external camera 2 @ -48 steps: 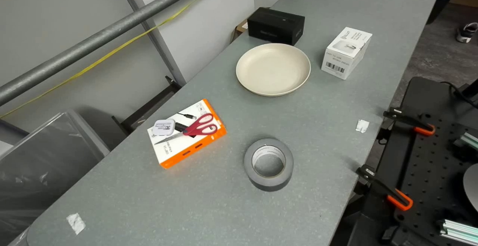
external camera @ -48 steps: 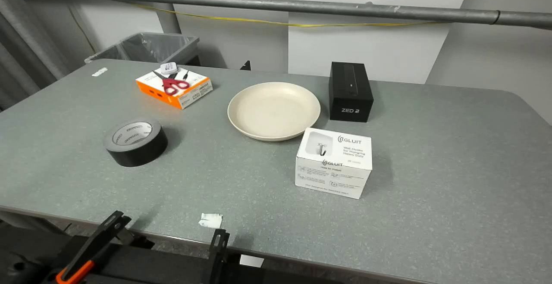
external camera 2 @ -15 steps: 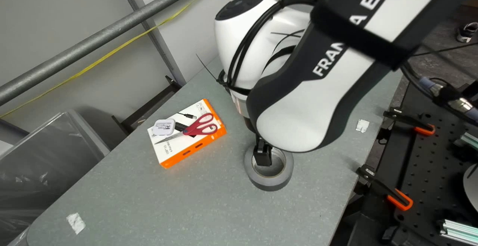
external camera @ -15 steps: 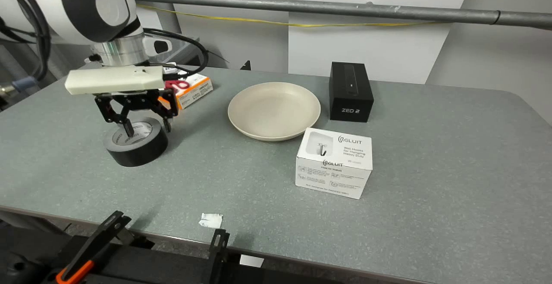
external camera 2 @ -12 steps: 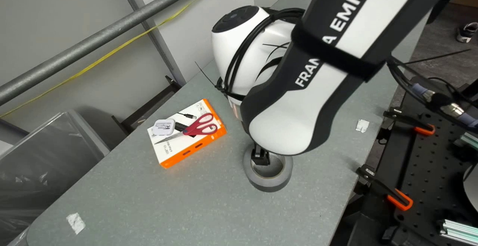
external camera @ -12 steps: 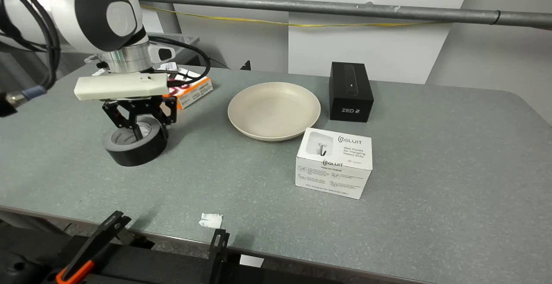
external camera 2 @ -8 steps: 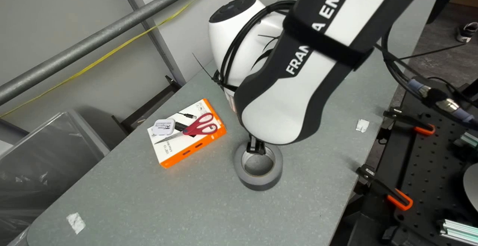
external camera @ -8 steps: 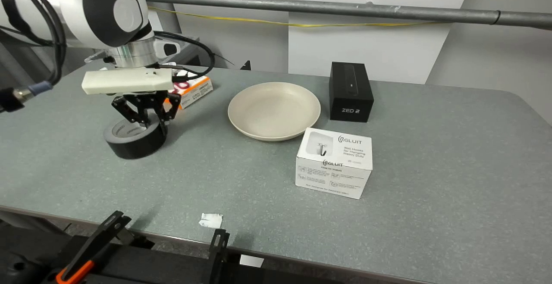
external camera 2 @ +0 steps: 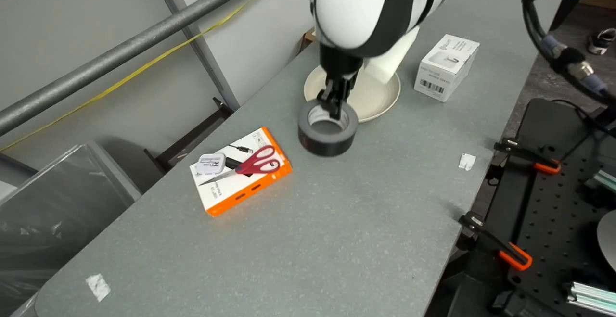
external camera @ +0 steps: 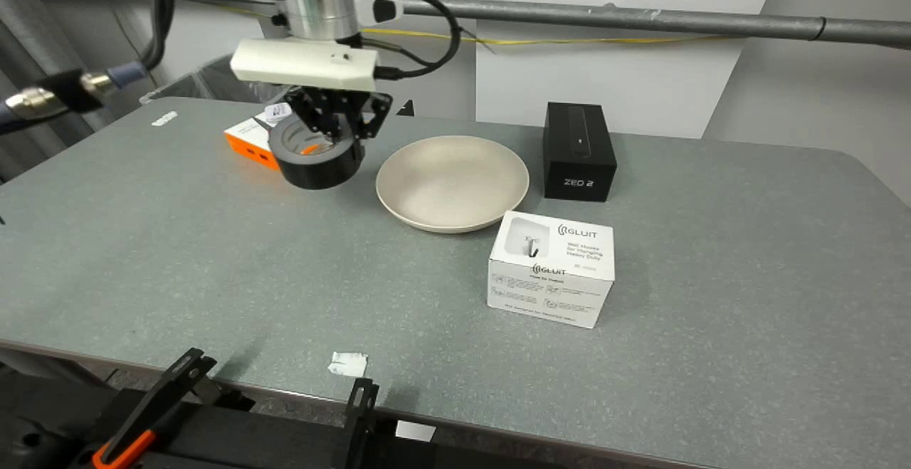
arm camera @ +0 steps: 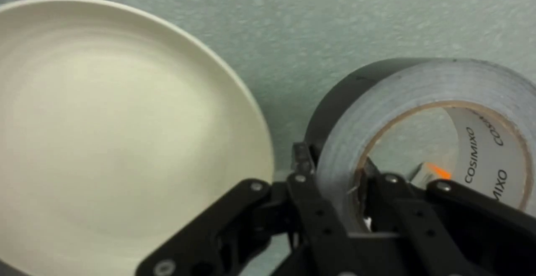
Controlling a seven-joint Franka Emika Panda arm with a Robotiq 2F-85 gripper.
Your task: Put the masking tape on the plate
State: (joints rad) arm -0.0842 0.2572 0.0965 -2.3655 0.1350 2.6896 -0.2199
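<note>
Robotiq gripper [arm camera: 335,163] pinching COSIMIXO tape roll [arm camera: 439,81] by its wall, one finger inside ring, aloft over table [external camera: 427,312]. Wrist view: cream plate [arm camera: 125,142] at roll's nine o'clock.

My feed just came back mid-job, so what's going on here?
The robot's gripper has hold of the masking tape, pinched across one side of its ring. The tape hangs above the table, off to the side of the plate rather than over it. It is not yet on the plate.
</note>
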